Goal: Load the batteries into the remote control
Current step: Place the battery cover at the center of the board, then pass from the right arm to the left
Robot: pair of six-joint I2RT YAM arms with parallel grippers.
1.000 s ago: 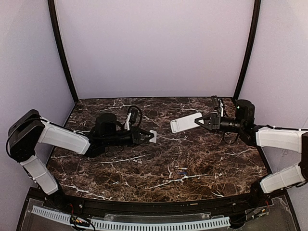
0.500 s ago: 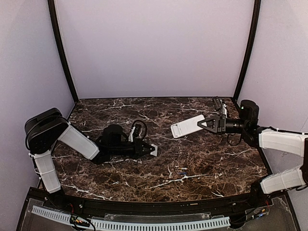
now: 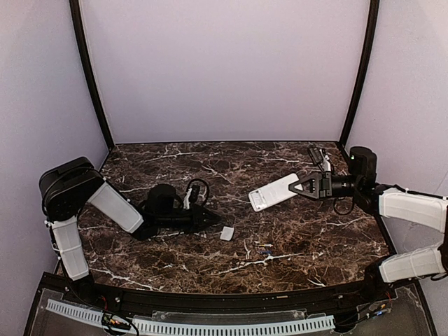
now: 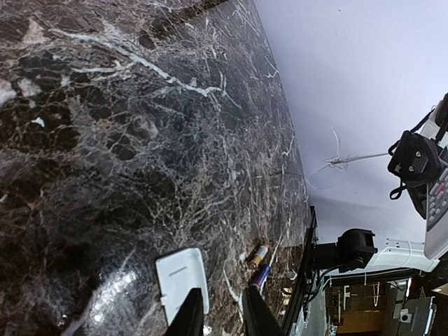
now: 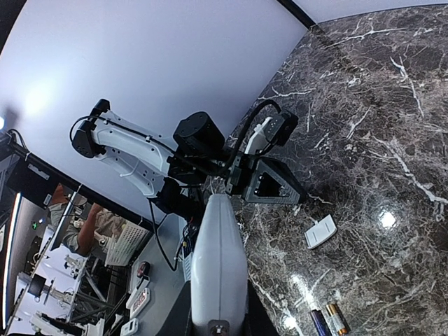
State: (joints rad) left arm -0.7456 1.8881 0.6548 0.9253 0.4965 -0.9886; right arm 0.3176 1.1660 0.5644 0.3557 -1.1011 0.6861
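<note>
My right gripper (image 3: 299, 186) is shut on one end of the white remote control (image 3: 274, 192) and holds it above the right half of the table. In the right wrist view the remote's narrow side (image 5: 218, 262) fills the space between the fingers. Two small batteries (image 3: 264, 247) lie side by side on the marble near the front centre; they also show in the left wrist view (image 4: 258, 255) and the right wrist view (image 5: 329, 320). My left gripper (image 3: 212, 219) is low over the table, slightly open and empty. The small white cover piece (image 3: 227, 233) lies flat just beyond its fingertips (image 4: 192, 316).
The dark marble table (image 3: 175, 259) is enclosed by pale walls with black posts at the back corners. A black rail (image 3: 210, 299) runs along the front edge. The cover piece also shows in the left wrist view (image 4: 180, 278) and the right wrist view (image 5: 320, 232).
My left gripper carried the cover piece down and toward the front, then let go; the cover now lies on the marble. My right gripper moved the remote slightly toward the front.
</note>
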